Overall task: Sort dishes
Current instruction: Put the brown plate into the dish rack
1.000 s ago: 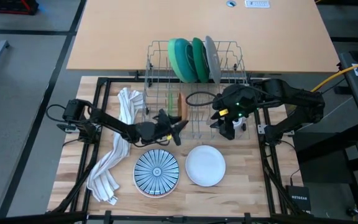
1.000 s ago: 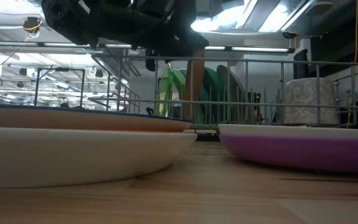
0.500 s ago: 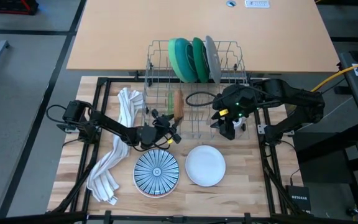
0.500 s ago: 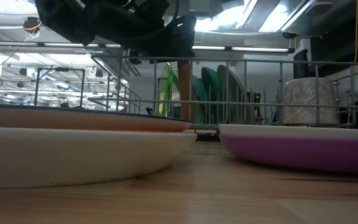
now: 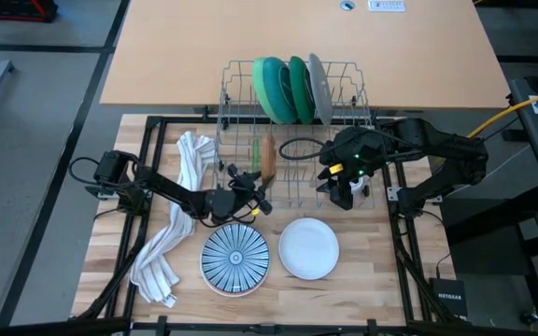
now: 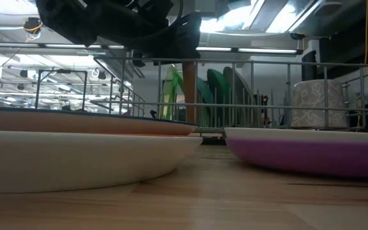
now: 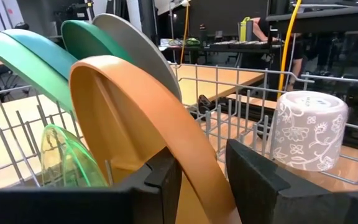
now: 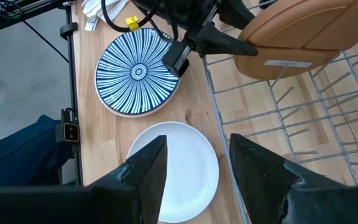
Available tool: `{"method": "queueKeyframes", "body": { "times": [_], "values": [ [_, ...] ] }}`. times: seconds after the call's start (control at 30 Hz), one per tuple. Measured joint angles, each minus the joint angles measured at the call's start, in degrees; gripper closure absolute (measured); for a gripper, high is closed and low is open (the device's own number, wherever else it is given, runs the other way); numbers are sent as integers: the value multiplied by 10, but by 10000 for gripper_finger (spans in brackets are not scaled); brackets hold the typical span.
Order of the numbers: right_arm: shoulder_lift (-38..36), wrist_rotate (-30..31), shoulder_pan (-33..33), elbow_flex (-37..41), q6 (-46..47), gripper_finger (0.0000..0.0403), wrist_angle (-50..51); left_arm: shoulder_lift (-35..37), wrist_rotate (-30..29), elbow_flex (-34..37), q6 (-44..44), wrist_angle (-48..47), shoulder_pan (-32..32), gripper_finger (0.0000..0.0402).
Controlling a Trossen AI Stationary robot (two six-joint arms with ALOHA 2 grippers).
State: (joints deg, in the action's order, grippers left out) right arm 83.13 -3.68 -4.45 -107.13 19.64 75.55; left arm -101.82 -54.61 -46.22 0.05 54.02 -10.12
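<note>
Left gripper (image 5: 261, 193) is clamped on the orange plate (image 7: 135, 118), one dark finger (image 7: 166, 180) on each face of its rim, the plate pinched tight between them. From above, that plate (image 5: 269, 157) stands on edge in the wire rack (image 5: 241, 70), near the rack's front left side, with the gripper right at the rack's front edge. A thin light green dish (image 7: 64, 155) sits upright just beside the orange one, touching or nearly so; hard to say which.

Right gripper (image 5: 346, 194) hovers by the rack's front right corner, fingers spread apart and gripping nothing. Below it lies the white plate (image 8: 176, 168), flat on the table's front edge area, and the blue-and-white striped plate (image 8: 138, 71) lies just beside that, towards the table's left.

At the rack's back edge four more dishes stand upright in a row: a light green one (image 5: 267, 89), a teal one (image 5: 299, 86), a dark green one, a grey one (image 5: 319, 89). A patterned white cup (image 7: 306, 130) stands upside down in the rack's right part.

A white striped towel (image 5: 180, 219) trails along the table's left side.

In the low view the white plate shows a purple underside (image 6: 312, 150), cut off at the picture's edge, and the left gripper's fingertips are hidden in dark bulk up top.
</note>
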Motion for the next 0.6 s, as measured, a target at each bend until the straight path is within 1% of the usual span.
{"method": "queueKeyframes", "body": {
  "times": [0.17, 0.27, 0.4, 0.47, 0.6],
  "values": [
    [0, 0, 0, 0, 0, 224, 0, 1, 0, 0, -16, -4, -4, 284],
    [0, 0, 0, 0, 0, 224, 0, 1, -11, 0, -32, -9, -4, 260],
    [0, 0, 0, 0, 0, 224, 0, 1, -17, 0, 8, -12, -7, 228],
    [0, 0, 0, 0, 0, 224, 0, 1, -20, 0, 10, -11, -11, 215],
    [0, 0, 0, 0, 0, 224, 0, 1, -44, 0, 3, -11, -19, 189]
  ]
}}
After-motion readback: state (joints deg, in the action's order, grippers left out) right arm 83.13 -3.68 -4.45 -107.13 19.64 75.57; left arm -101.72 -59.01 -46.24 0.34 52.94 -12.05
